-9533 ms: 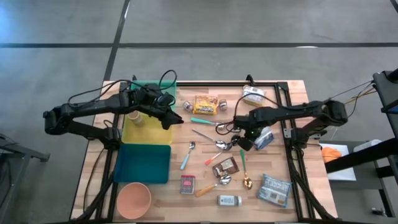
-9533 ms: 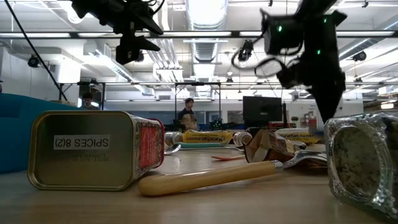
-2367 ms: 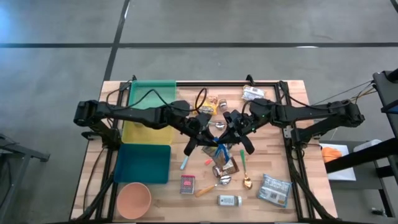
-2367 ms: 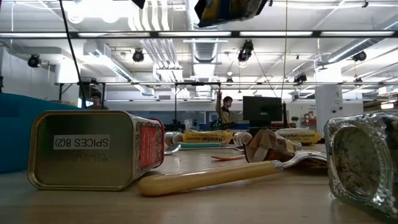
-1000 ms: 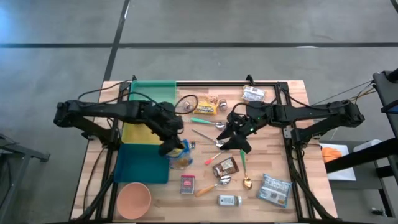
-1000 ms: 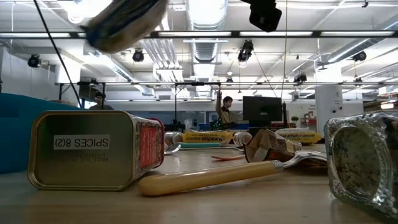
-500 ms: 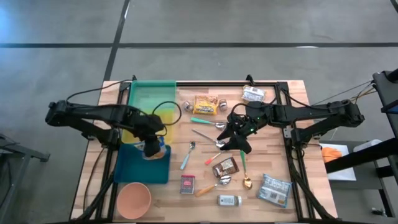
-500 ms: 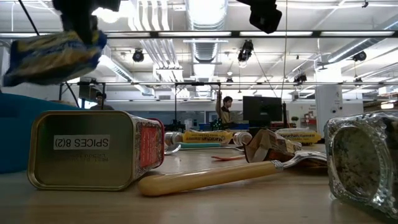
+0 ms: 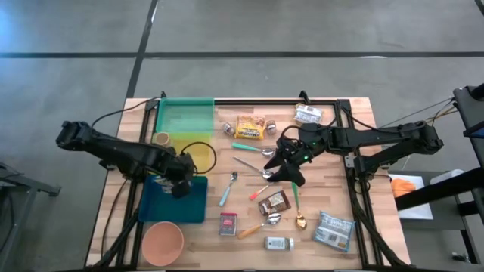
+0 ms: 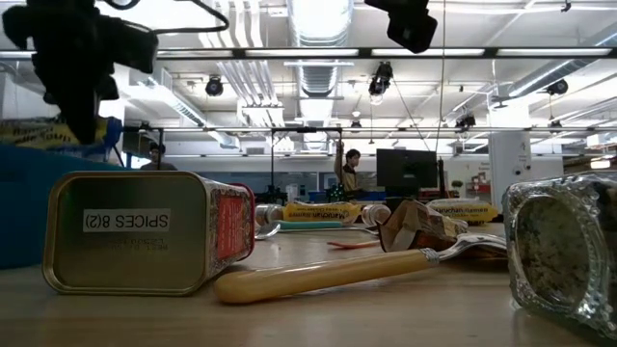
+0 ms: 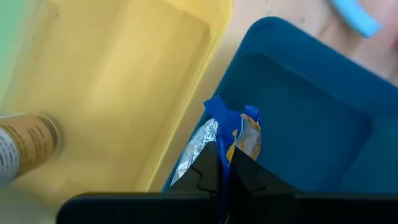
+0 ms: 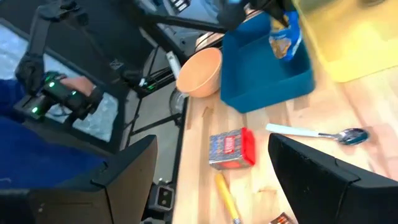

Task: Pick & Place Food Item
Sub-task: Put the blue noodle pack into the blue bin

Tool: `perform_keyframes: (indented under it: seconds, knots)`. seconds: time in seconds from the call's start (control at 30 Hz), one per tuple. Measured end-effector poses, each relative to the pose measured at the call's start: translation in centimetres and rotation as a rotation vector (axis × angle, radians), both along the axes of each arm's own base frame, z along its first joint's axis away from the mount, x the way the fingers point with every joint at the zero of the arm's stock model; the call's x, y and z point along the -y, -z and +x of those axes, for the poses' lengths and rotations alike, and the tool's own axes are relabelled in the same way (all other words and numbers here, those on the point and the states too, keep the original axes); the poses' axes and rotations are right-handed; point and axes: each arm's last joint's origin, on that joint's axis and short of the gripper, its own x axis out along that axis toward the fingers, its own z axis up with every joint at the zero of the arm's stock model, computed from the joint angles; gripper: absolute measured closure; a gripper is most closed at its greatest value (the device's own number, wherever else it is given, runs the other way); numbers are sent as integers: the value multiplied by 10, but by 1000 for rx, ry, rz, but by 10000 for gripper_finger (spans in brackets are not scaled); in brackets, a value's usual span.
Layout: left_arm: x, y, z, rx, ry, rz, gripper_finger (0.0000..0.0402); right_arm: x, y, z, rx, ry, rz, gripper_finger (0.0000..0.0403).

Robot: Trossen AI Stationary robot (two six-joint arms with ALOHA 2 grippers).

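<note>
From above, the left tool [image 9: 180, 183] is hanging over the far part of the blue bin [image 9: 162, 208], which is sitting on the wooden surface [image 9: 340, 257] between the yellow bin [image 9: 195, 155] and the pink bowl [image 9: 162, 242]; the snack packet it is carrying is partly hidden beneath the arm here. The right tool [image 9: 290, 175] is waiting over the middle of the surface with its fingers standing apart and nothing between them, above scattered spoons and beside a brown packet [image 9: 274, 202]. At table-top height, the left tool [image 10: 77, 106] is showing dark at the upper left over the blue bin [image 10: 24, 207], with a strip of the snack packet [image 10: 39, 132] just visible at the bin's rim; a spice tin [image 10: 145, 231] is lying on its side in front, next to a wooden-handled utensil [image 10: 328, 273] and a glass jar [image 10: 559, 251]. Through the left wrist camera, the left tool [image 11: 222, 177] is pinching the crumpled top of the blue and yellow snack packet [image 11: 233, 127], fingers together on it, the packet hanging inside the blue bin [image 11: 311, 124] close to the wall next to the yellow bin [image 11: 124, 81], where a small jar [image 11: 28, 140] is lying. Through the right wrist camera, the right tool [image 12: 211, 180] is showing its fingers [image 12: 323, 180] wide apart, framing the spice tin [image 12: 230, 149], a spoon [image 12: 323, 132], the pink bowl [image 12: 199, 71] and the blue bin [image 12: 267, 68] holding the snack packet [image 12: 283, 34]; a person's hand [image 12: 68, 87] is gripping a controller beyond the surface.
</note>
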Motion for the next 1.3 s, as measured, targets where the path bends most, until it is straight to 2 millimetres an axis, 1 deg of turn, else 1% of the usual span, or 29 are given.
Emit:
perform_keyframes:
  seconds: [0.17,0.4,0.77,1.3]
  knots:
    - [4,10,-1,14,44,19,396,1,0,0,0,19,-8,99]
    - [3,19,-4,-10,59,36,396,1,0,0,-1,24,-6,99]
    - [4,21,-5,-16,75,32,393,1,0,0,0,25,-10,99]
    - [5,21,-5,-21,77,4,288,1,0,0,5,21,-20,99]
